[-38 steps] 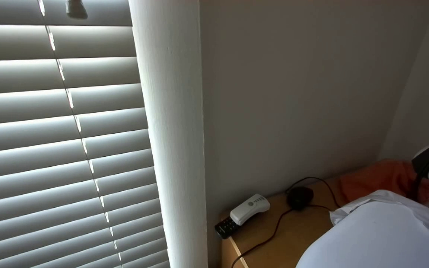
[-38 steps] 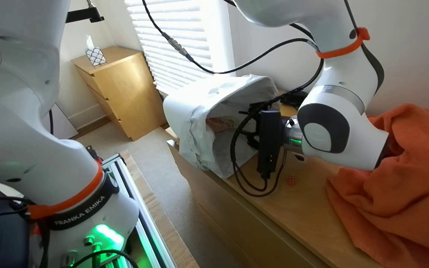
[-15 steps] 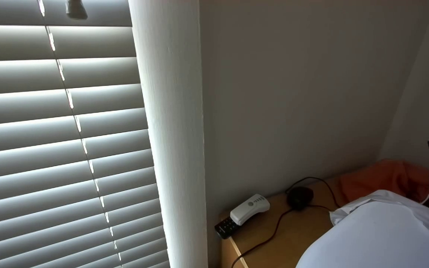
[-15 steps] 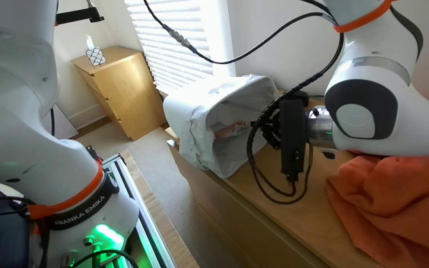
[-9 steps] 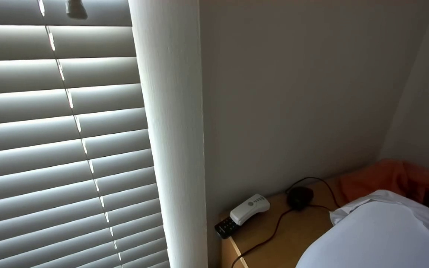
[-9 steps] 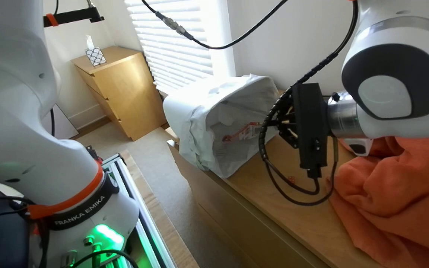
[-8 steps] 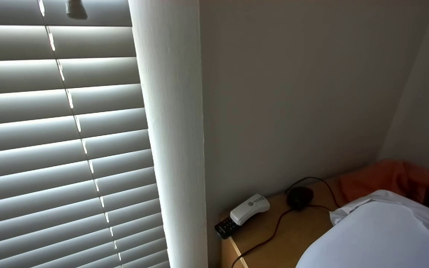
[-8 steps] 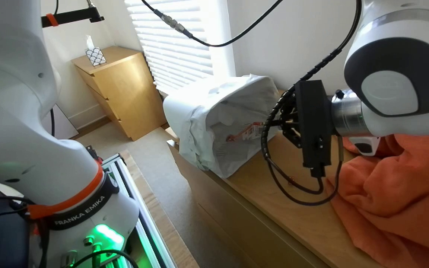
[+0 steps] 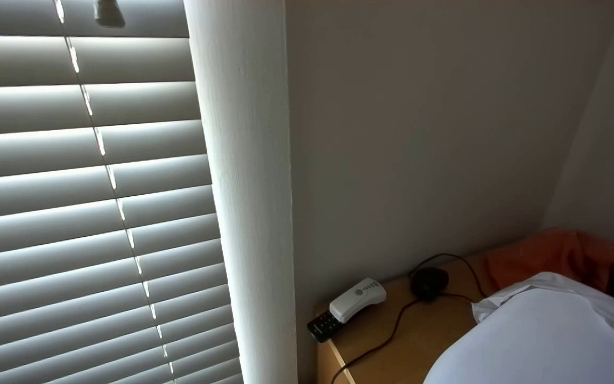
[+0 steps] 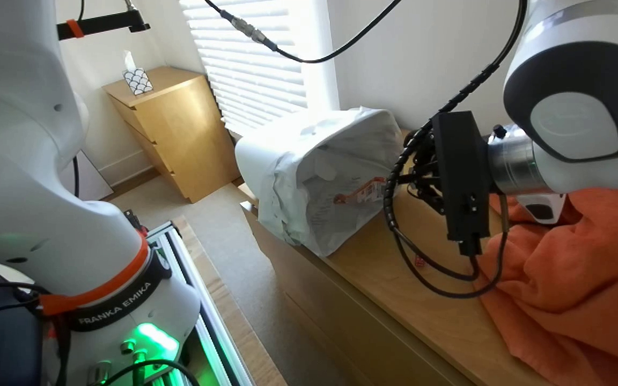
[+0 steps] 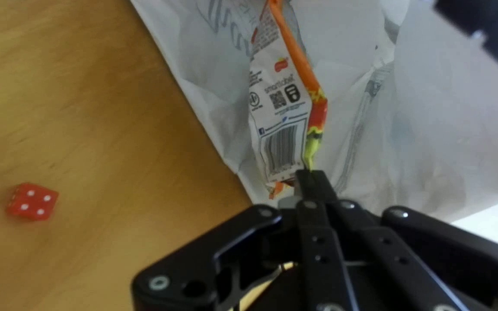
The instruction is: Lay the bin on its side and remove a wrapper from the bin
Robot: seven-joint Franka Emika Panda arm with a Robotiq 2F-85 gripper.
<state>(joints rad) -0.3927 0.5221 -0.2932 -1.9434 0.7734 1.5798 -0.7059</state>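
Observation:
The white bin (image 10: 282,145) lies on its side on the wooden dresser, its bag-lined mouth turned toward my gripper (image 10: 401,178). In an exterior view only the smooth outside of the bin (image 9: 541,341) and some bag edge show. My gripper (image 11: 311,172) is shut, pinching one edge of an orange and white wrapper (image 11: 279,112) at its fingertips. The wrapper (image 10: 365,191) stretches from the fingertips across the bin's mouth; how much of it is still inside I cannot tell. A looped cable partly hides the fingers in that exterior view.
A red die (image 11: 32,201) sits on the dresser below the gripper. An orange cloth (image 10: 572,279) is heaped beside the arm. Behind the bin are a white device (image 9: 357,300) on a black remote (image 9: 324,326) and a dark corded object (image 9: 428,282). The dresser's edge (image 10: 362,300) runs close to the bin.
My gripper has drawn back from the bin's mouth, rightward in an exterior view, pulling the wrapper outward with it. The bin has stayed in place.

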